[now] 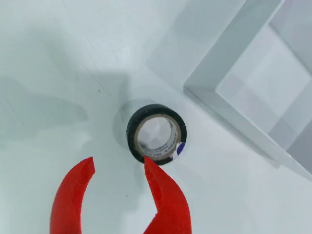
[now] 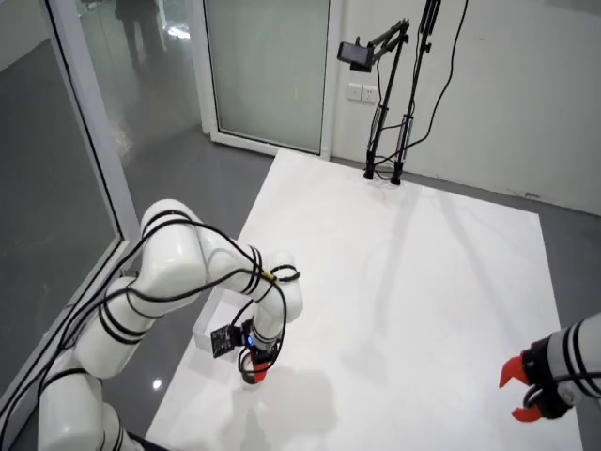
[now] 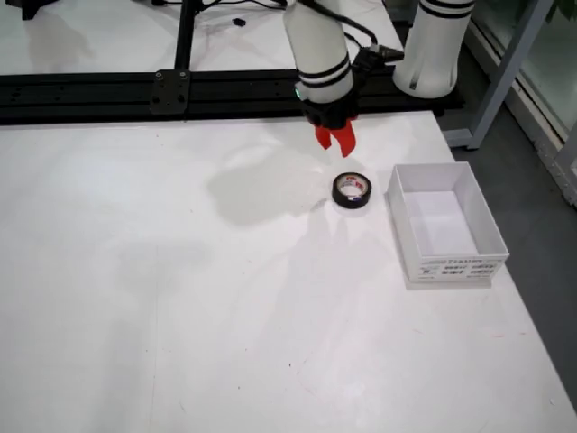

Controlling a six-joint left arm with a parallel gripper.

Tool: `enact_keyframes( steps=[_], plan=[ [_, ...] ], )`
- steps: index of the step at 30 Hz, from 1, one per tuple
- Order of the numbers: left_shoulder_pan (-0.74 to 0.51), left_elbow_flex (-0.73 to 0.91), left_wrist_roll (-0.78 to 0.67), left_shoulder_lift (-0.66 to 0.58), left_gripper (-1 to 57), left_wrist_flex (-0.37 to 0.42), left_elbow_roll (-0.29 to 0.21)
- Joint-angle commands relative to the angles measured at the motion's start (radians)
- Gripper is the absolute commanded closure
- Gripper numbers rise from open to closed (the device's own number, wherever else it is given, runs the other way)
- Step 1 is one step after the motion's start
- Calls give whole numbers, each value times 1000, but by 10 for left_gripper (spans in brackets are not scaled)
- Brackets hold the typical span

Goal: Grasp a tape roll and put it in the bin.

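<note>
**Red claw hanging open over black tape roll**

Nearest the lens in the wrist view: two curved red plastic fingers (image 1: 73, 195) of the parallel gripper (image 1: 119, 168), spreading apart, released, gripping nothing. Left finger sitting well clear of the roll; right finger's tip overlapping the roll's lower rim in this view, contact impossible to judge.

Just beyond the tips: black tape roll with a pale inner core (image 1: 156, 134), lying flat on the white tabletop (image 1: 58, 58), hole facing up, a small blue-and-white label end showing at its lower right edge. Casting a soft shadow to its left.

Further right: open white rectangular bin (image 1: 229, 105), standing near the roll but apart from it, inner floor bare.

In the front table view, left to right: broad white surface, then the white arm pointing down with the red claw (image 3: 334, 140) hovering above and slightly behind the roll (image 3: 351, 190), then the bin (image 3: 445, 264) just beside the roll, a printed label on its near wall.

In the high room view: arm bending low over the table's near-left edge, claw (image 2: 255, 370) pointing down.
</note>
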Motion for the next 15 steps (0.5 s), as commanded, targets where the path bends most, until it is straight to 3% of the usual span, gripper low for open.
enact_keyframes(
  steps=[1,15],
  plan=[
    [28,6,-12,86,338,-63,-6],
    [54,6,-16,114,340,-87,3]
  ],
)
